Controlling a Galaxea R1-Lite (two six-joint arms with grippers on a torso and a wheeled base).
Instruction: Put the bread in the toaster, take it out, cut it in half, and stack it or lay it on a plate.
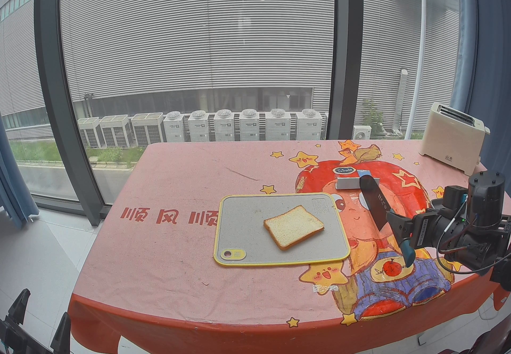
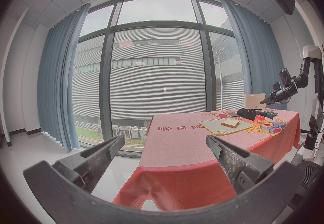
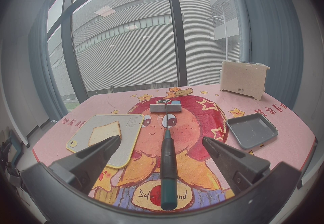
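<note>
The right gripper (image 3: 160, 140) hovers over the right side of the table with its two dark fingers spread wide and nothing held. Below it lies a kitchen knife with a black blade and a teal handle (image 1: 407, 253). The handle points toward the robot and lines up with the gap between the fingers. The blade appears to stand on edge, its far end at a small grey block holder (image 1: 355, 182). Left of the knife is a flat grey cutting board with a yellow rim (image 1: 245, 232). One whole, uncut square slice of pale bread with a brown crust (image 1: 293, 226) lies flat on the board, toward its right half. A shallow grey rectangular tray (image 3: 252, 130), probably serving as the plate, sits on the far right. Beyond it, a cream-white two-slot toaster (image 1: 452, 137) stands at the table's far right corner. A pink tablecloth printed with a cartoon figure and stars (image 1: 170, 264) covers the table. The left gripper (image 2: 164, 140) hangs off the table's left side, low and well apart from the board, with its fingers apart and empty. The bread looks light, soft and easily crushed, so it is best steadied gently at the crust. The knife looks rigid. It is best gripped mid-handle, where a smooth grip might twist unless clamped squarely.
</note>
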